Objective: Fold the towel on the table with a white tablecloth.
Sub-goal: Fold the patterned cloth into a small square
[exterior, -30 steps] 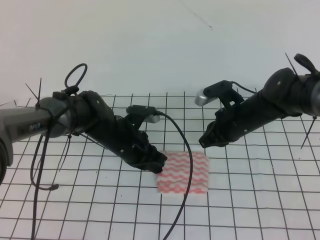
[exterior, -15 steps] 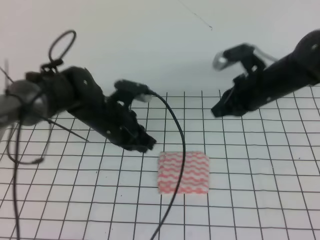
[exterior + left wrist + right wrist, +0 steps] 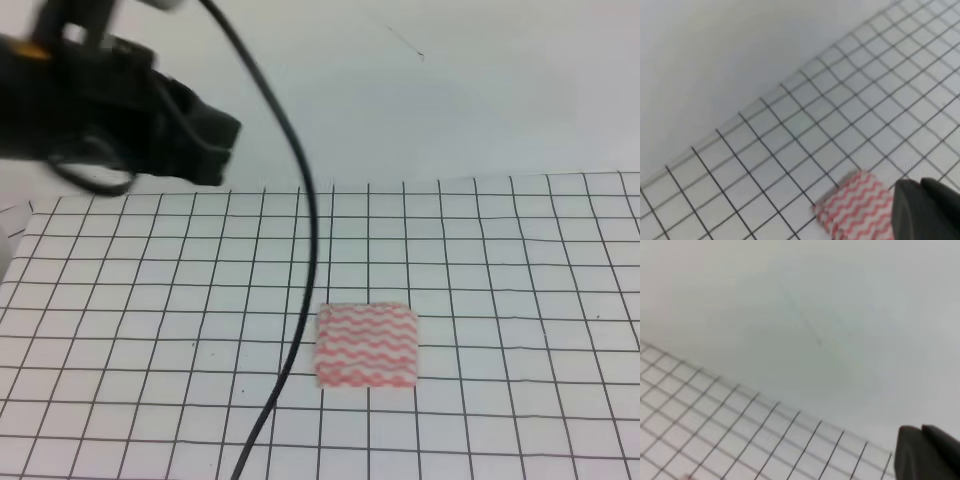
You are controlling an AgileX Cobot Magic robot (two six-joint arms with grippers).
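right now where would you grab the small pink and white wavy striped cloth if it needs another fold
Probably the right edge of the pink and white wavy striped cloth, coming straight down from above. It lies flat as a compact rectangle on the white grid-lined tablecloth, so only an edge or corner offers a pinch. The left gripper is raised up and away, touching nothing; the black cable hangs by the cloth's left side.

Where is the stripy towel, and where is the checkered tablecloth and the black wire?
towel [image 3: 367,346]: exterior high view, middle of the folded cloth.
white tablecloth [image 3: 520,250]: exterior high view, bare grid squares at right.
black cable [image 3: 305,270]: exterior high view, midway along its hanging length.
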